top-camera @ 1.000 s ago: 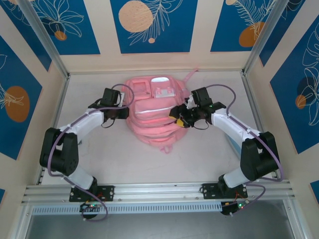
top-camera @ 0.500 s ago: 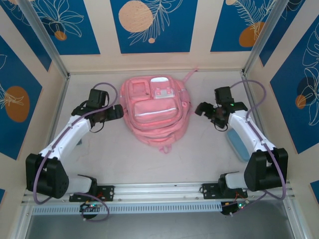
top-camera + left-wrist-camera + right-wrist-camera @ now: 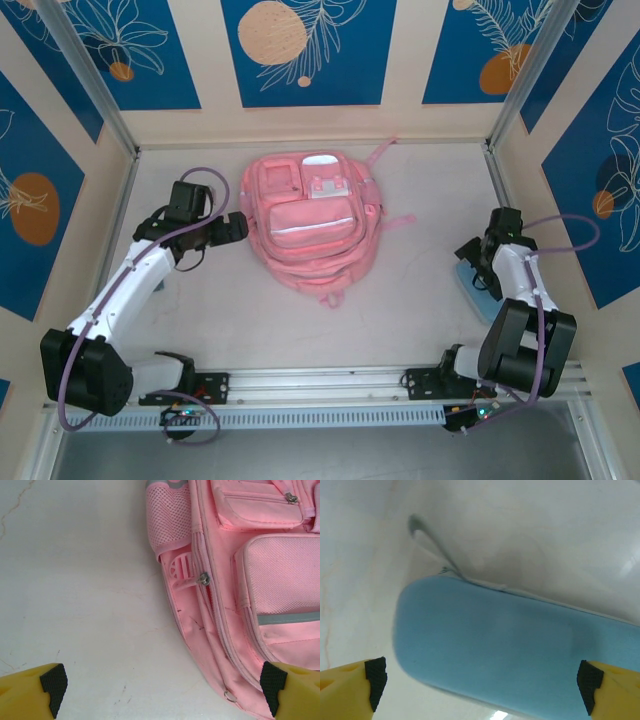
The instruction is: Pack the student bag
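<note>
Left jaws: spread, empty, just left of the student bag, facing its side zip, probably to open it.
Student bag: flat on the counter, front up.
Right jaws: spread above a blue case well right of the bag, likely to pack it.

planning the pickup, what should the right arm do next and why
Probably turn the right gripper at the wrist before descending: its open jaws hover over the light blue case lined up along its length, and the case runs past one finger, so closing there likely would not straddle it.
</note>
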